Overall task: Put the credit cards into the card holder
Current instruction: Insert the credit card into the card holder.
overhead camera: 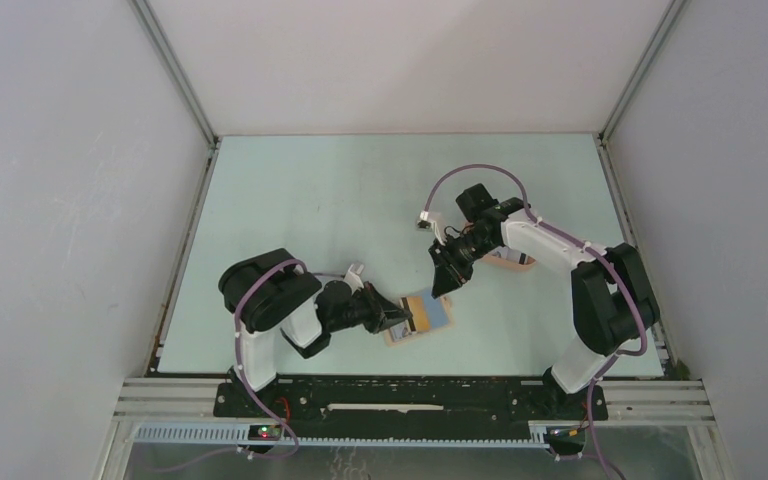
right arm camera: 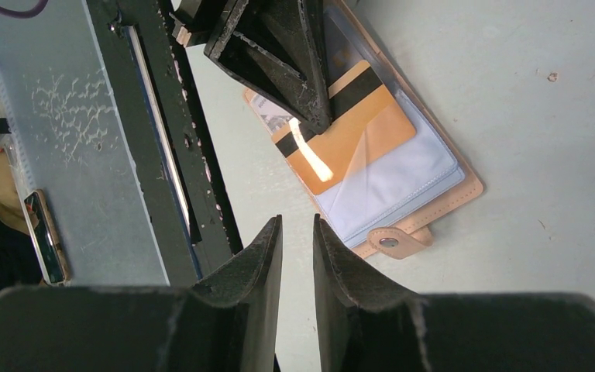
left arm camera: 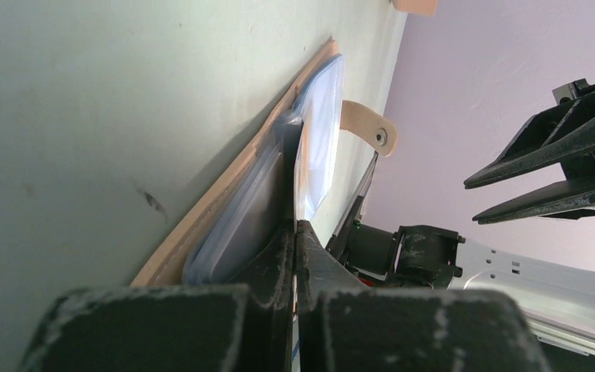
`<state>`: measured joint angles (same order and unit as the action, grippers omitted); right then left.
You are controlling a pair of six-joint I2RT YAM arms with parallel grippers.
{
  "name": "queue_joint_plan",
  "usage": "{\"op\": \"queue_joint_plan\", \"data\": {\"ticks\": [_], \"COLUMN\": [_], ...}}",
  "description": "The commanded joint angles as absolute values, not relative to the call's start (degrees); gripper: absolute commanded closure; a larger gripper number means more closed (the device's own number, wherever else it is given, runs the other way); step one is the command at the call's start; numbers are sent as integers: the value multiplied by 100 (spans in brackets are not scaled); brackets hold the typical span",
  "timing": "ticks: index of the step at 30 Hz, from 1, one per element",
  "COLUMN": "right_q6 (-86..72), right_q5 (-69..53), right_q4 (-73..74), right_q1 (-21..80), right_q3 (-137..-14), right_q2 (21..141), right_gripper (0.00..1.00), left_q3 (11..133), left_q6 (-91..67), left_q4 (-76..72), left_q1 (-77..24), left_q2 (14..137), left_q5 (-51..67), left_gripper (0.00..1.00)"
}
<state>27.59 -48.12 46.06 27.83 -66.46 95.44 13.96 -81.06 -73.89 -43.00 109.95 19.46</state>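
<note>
Card holder (right arm camera: 465,190): tan, lying open on the table (right arm camera: 550,116); likely soft and floppy.
Orange card (right arm camera: 364,132): probably stiff, thin, light, slippery; partly under a clear pocket (right arm camera: 403,182); best pinched at its dark-striped end.
Left gripper (right arm camera: 312,116): closed on that striped end.
Right gripper (right arm camera: 298,232): slightly parted, empty, hovering above.
Writing: none legible.

Bench (overhead camera: 310,200) top pale mint green, matte, a few small dark specks. Plain white walls (overhead camera: 60,200) on three sides, aluminium rails (overhead camera: 175,70) at the corners. Light even, shadows soft.
</note>
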Motion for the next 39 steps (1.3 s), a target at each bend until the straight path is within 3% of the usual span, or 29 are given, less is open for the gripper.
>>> {"op": "queue_joint_plan", "data": {"ticks": [1,15,39], "right_q6": [2786,2750,2825], "right_q5": [-4940,-5080,-5278], "right_q4": [4685,4650,4621], "right_q1": [2762,2637,2592], "right_q3": [-6847,-6806,-6724], "right_q2": [9308,9209,8947], "right_gripper": [71,72,72], "left_q3": [1515,1366,1820], "left_q6": [-8099,-8656,-8828], "left_q4": [-7183,-7857,-7533], "left_q1": [-4364,-4886,-5337], "left_q2": [10933,11229,11361], "left_q5": [1551,738,181], "left_gripper": [100,100,97]}}
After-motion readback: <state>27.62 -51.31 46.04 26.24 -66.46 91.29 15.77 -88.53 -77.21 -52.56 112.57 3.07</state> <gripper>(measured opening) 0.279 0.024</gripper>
